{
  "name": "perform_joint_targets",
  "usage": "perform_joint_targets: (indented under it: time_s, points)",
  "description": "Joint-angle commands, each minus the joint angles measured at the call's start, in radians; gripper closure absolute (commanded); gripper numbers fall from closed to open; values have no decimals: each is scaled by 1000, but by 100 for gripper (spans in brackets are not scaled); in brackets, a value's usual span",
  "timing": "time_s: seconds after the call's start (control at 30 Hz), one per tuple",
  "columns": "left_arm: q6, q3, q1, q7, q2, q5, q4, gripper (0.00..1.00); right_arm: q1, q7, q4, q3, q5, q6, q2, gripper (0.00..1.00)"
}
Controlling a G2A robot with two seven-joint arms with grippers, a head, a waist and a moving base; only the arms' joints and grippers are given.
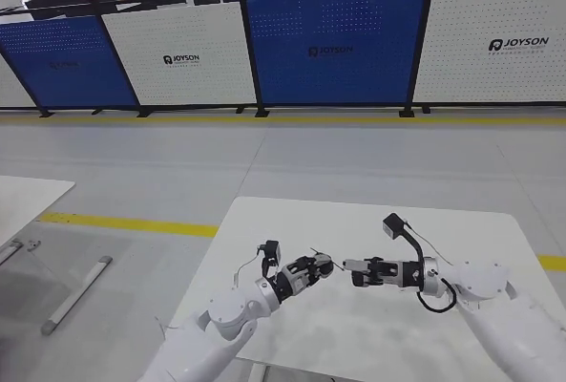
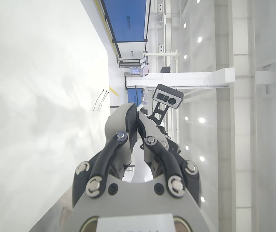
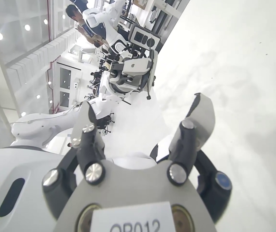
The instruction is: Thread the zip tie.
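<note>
Starting with the zip tie (image 2: 136,95), where is it?

It sits at the tip of the left pincer (image 2: 136,112), a thin dark strip. It is too thin to make out its head or teeth.

Which way does it run?

Its long axis slants across the fingertips. It sticks out past the fingertips, and the free end points towards the right pincer's open fingers.

How does that pincer stand?

Its two pads are pressed together, clamped on the strip.

And the other one?

The right pincer (image 3: 144,107) has its fingers spread wide apart with nothing between them. It faces the left pincer.

Where are the two on the surface (image 1: 292,220)?

From above they stand tip to tip over its middle, close together. They do not touch. The strip lies in the short gap between them.

Anything else lying about?

Three loose zip ties (image 2: 101,100) lie flat on the surface, side by side and slightly curved. They are near its edge, well apart from both pincers.
</note>
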Motion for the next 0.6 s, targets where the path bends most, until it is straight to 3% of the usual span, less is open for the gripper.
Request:
perform_joint_targets:
  time_s: [0.0, 0.13, 0.3, 0.57]
  points:
    - [4, -3, 0, -5, 0, -2, 0, 100, -1, 5, 1, 2, 1, 1, -1, 70]
    - [5, -6, 2, -5, -1, -6, -2, 100, 2, 14, 6, -6, -3, 3, -6, 73]
    - [7, -9, 1, 1, -3, -4, -4, 100, 10, 26, 19, -10, -2, 1, -12, 67]
    - [6, -3, 1, 4, -7, 8, -5, 100, 14, 35, 32, -1, -4, -2, -16, 69]
